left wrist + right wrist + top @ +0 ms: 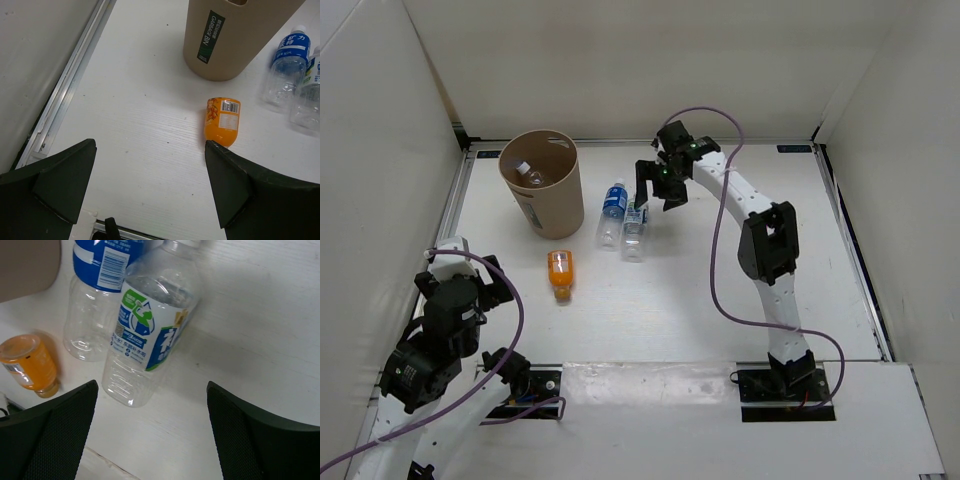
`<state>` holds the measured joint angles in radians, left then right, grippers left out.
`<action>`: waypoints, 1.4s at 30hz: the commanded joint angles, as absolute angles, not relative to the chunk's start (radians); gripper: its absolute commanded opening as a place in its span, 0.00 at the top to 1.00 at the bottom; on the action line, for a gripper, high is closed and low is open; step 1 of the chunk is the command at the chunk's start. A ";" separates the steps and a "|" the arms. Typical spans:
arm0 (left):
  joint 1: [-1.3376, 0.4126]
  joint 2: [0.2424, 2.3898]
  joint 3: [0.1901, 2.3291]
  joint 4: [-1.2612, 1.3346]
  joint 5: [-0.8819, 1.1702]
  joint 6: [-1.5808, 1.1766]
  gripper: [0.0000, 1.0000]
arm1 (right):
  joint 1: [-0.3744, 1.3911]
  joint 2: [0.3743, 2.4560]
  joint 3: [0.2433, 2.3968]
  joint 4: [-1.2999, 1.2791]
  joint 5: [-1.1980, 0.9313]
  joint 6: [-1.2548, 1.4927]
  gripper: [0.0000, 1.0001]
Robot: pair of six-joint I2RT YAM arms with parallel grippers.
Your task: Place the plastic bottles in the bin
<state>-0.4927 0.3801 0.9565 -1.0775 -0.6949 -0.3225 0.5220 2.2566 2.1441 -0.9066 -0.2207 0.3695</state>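
Note:
The tan bin stands at the back left with a plain clear bottle lying inside it. The blue-label bottle and the white-green-label bottle lie side by side to the right of the bin. The short orange bottle lies in front of the bin. My right gripper is open and empty, hovering just right of the two clear bottles; its wrist view shows the white-green bottle, the blue one and the orange one. My left gripper is open and empty at the near left, with the orange bottle ahead of its right finger.
White walls enclose the table on the left, back and right. A metal rail runs along the left edge. The bin carries a dark label in the left wrist view. A purple cable loops off the right arm.

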 commanded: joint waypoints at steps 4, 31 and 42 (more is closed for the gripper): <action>-0.489 0.394 0.966 -1.085 -0.687 -0.325 0.00 | 0.514 2.327 2.232 -0.919 -0.311 0.425 0.10; -0.489 0.416 0.968 -1.078 -0.683 -0.324 0.00 | 0.537 2.569 2.410 -0.968 -0.377 0.434 0.10; -0.491 0.411 0.966 -1.080 -0.683 -0.322 0.00 | 0.519 2.493 2.257 -0.894 -0.439 0.442 0.73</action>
<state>-0.4927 0.4053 0.9565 -1.0767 -0.6903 -0.3225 0.5289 2.5454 2.3482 -0.9119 -0.4358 0.4538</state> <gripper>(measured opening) 1.000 0.567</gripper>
